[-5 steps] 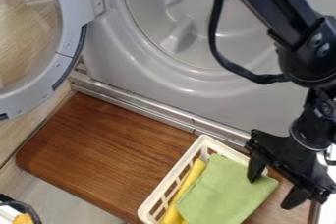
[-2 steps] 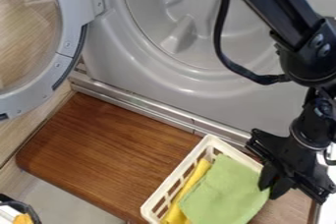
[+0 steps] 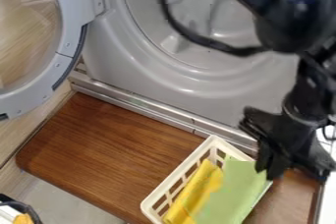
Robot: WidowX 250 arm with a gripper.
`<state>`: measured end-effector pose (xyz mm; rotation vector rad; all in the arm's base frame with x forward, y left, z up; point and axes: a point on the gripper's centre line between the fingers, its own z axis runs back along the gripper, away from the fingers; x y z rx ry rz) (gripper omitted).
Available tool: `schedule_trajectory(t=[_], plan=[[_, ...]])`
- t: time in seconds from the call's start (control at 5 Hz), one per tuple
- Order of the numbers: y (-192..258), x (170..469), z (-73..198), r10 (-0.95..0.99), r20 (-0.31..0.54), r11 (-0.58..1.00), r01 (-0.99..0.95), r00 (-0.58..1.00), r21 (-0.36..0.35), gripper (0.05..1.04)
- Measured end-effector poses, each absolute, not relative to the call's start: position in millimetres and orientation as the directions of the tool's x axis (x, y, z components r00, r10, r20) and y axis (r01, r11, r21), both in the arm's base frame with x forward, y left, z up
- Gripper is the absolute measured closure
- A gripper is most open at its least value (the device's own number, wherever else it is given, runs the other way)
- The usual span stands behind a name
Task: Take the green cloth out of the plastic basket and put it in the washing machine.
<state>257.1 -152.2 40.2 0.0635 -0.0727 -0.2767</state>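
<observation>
In the camera view my gripper (image 3: 270, 168) is at the lower right, over the right side of the plastic basket, shut on the upper right part of the green cloth (image 3: 231, 192). From the fingers the cloth hangs down into the white basket (image 3: 173, 176), its lower part beside a yellow cloth. The washing machine (image 3: 115, 63) stands behind, its round opening facing the board and partly hidden by the arm.
A yellow cloth (image 3: 195, 192) lies in the basket's left half. The brown wooden board (image 3: 105, 154) carries the basket. The machine's round door (image 3: 66, 36) is swung out at the upper left. A dark-rimmed container (image 3: 33, 212) with something orange shows at the lower left corner.
The fingers came together on the cloth, and the gripper has since risen slightly. The green cloth's upper part is pulled up and narrower, baring more of the yellow cloth. The basket shifted slightly right.
</observation>
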Motion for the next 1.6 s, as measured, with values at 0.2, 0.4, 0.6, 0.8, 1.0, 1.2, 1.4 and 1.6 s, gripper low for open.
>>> schedule_trajectory(t=[0.2, 0.4, 0.6, 0.8, 1.0, 1.2, 1.4, 1.6], plan=[[-126.1, 256.2, 60.3, -0.204, 0.079, 0.977, 0.199, 0.976, 0.073, 1.021], [-94.2, 267.5, 78.4, -0.155, 0.081, 0.978, 0.141, 0.985, 0.154, 1.022], [-55.2, 296.2, 108.0, -0.160, 0.194, 0.964, 0.111, 0.968, 0.240, 1.021], [-46.0, 326.0, 131.2, -0.297, 0.313, 0.914, 0.173, 0.902, 0.368, 1.022], [-38.7, 344.4, 170.8, -0.432, 0.511, 0.852, 0.152, 0.743, 0.501, 1.022], [-40.9, 350.5, 179.3, -0.589, 0.617, 0.781, 0.172, 0.522, 0.600, 1.022], [-34.1, 369.8, 170.1, -0.659, 0.617, 0.734, 0.191, 0.430, 0.651, 1.021], [-18.5, 379.0, 140.7, -0.647, 0.602, 0.745, 0.221, 0.468, 0.629, 0.997]])
